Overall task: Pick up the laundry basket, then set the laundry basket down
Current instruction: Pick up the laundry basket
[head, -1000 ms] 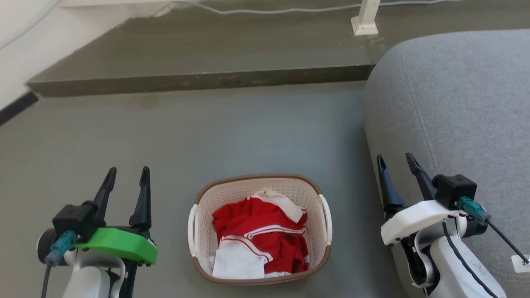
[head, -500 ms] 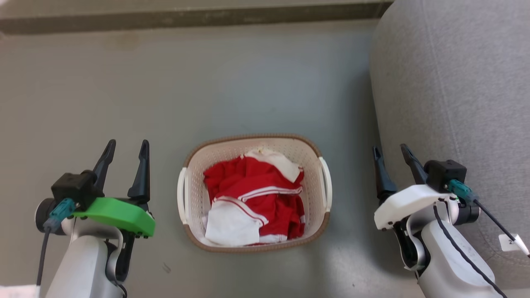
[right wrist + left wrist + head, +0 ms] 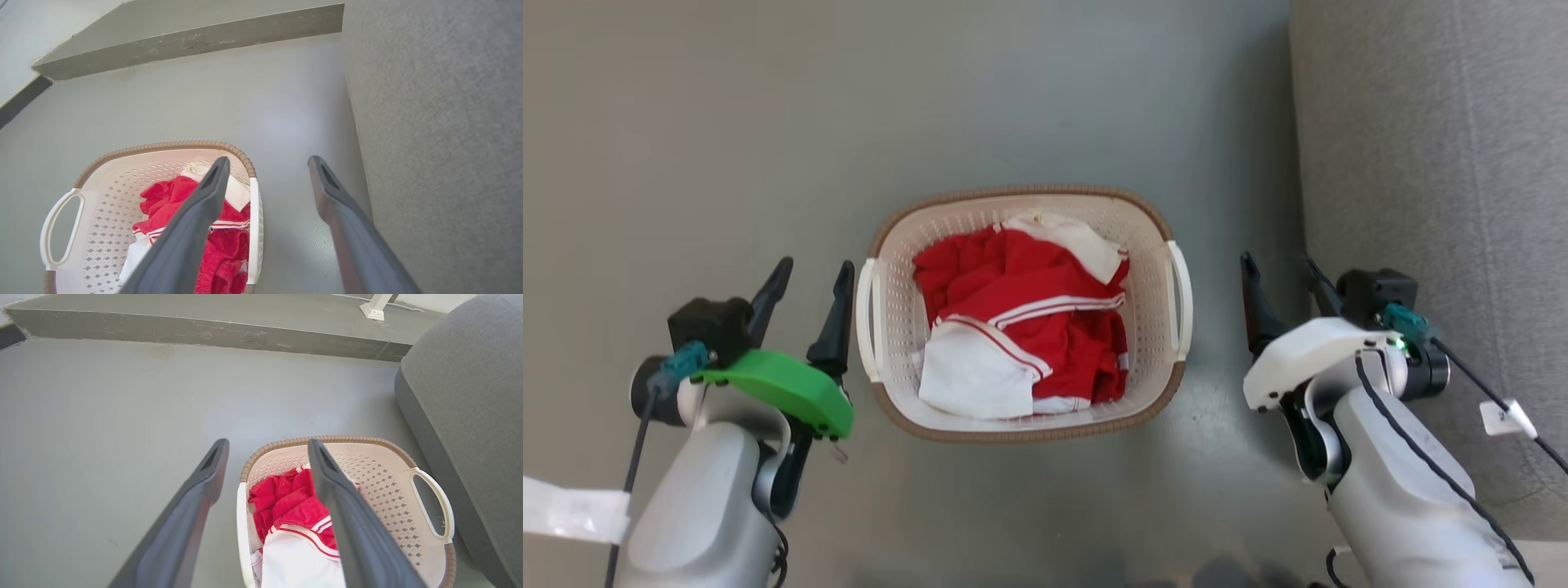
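The floor (image 3: 686, 122) left of the laundry basket (image 3: 1021, 192) and beyond it lies bare, so the left end effector (image 3: 816, 265), fingers spread and inner finger just beside the left handle (image 3: 867, 318), has wide room on its outer side. On the right, the grey sofa (image 3: 1429, 147) leaves only a narrow strip of floor, and the right end effector (image 3: 1276, 260), fingers spread, stands in it between the right handle (image 3: 1182, 302) and the sofa's edge. Inside the basket, red and white clothes (image 3: 1021, 318) take up much of the space, and a raised step (image 3: 196, 330) bounds the floor farther off.
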